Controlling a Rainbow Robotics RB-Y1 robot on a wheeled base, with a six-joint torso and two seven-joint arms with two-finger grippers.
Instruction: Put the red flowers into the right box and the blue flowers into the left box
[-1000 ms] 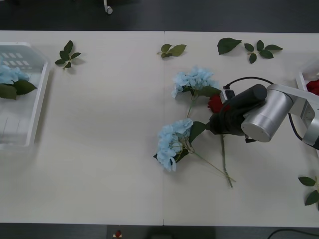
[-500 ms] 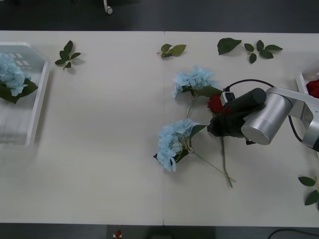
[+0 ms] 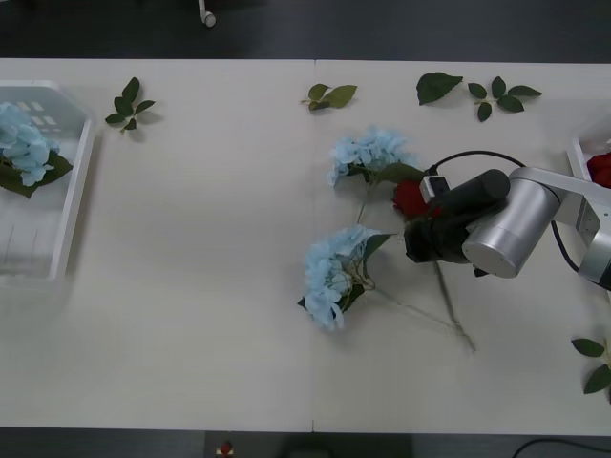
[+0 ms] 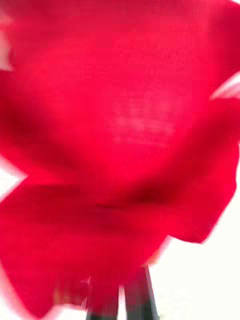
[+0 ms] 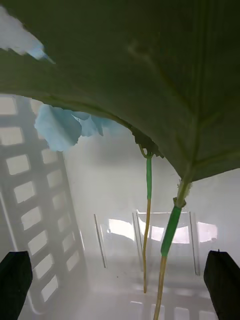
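Note:
My right gripper [image 3: 421, 239] is at the table's centre right, shut on a red flower [image 3: 411, 197] just below its bloom. The thin stem trails toward the front right. In the right wrist view the red flower's bloom [image 4: 120, 125] sits right above my black fingers [image 4: 142, 297], which are close together. Two blue flowers [image 3: 370, 152] [image 3: 334, 273] lie left of that gripper. Another blue flower [image 3: 23, 143] lies in the left box [image 3: 69, 205]. My left gripper [image 5: 120, 287] is open inside the left box [image 5: 35, 200], under a blue flower [image 5: 62, 127] and its big leaf. The right box [image 3: 579, 153] holds a red flower [image 3: 600, 167].
Loose green leaf sprigs lie along the far edge of the table [image 3: 130, 103] [image 3: 330, 94] [image 3: 477, 91] and at the front right [image 3: 594, 363]. My right arm's silver wrist [image 3: 511, 229] reaches in from the right edge.
The red flower's stem has swung to the right as my right gripper shifted slightly. The blue flower in the left box has moved to the right and settled.

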